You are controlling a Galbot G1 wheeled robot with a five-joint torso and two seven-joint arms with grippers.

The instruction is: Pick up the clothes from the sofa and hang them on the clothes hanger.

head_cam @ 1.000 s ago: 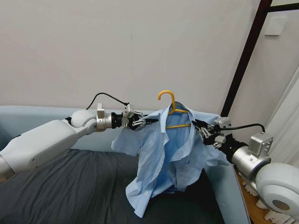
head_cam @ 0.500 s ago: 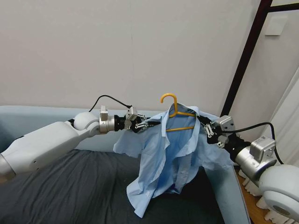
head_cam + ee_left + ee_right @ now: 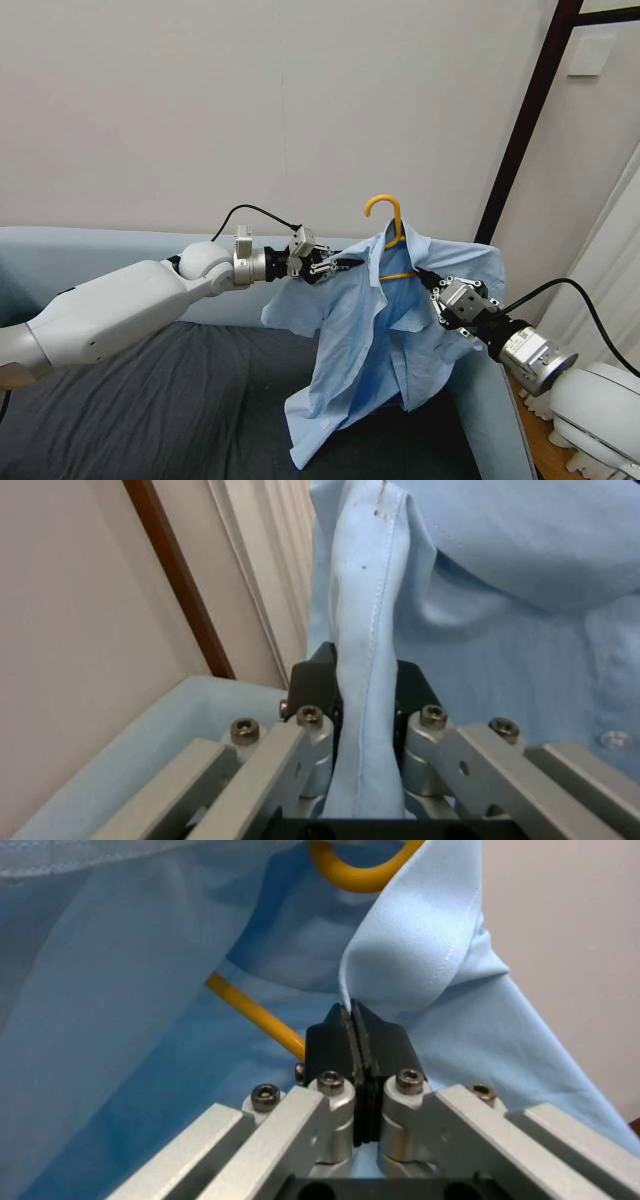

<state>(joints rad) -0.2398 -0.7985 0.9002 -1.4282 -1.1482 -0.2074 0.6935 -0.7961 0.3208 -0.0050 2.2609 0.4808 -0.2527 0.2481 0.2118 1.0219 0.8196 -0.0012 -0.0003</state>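
Pale wall (image 3: 200, 100); dark post (image 3: 522, 130) right; grey cover (image 3: 180, 410) below.

I log left arm stretched level, left gripper (image 3: 338, 266) pinched onto blue shirt (image 3: 365, 345) fabric, right arm angled up from lower right, right gripper (image 3: 430, 285) clamped on another shirt edge.

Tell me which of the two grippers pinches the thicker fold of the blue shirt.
The left gripper: its fingers stand apart around a rolled band of shirt, while the right gripper is shut on one thin edge beside the yellow hanger.
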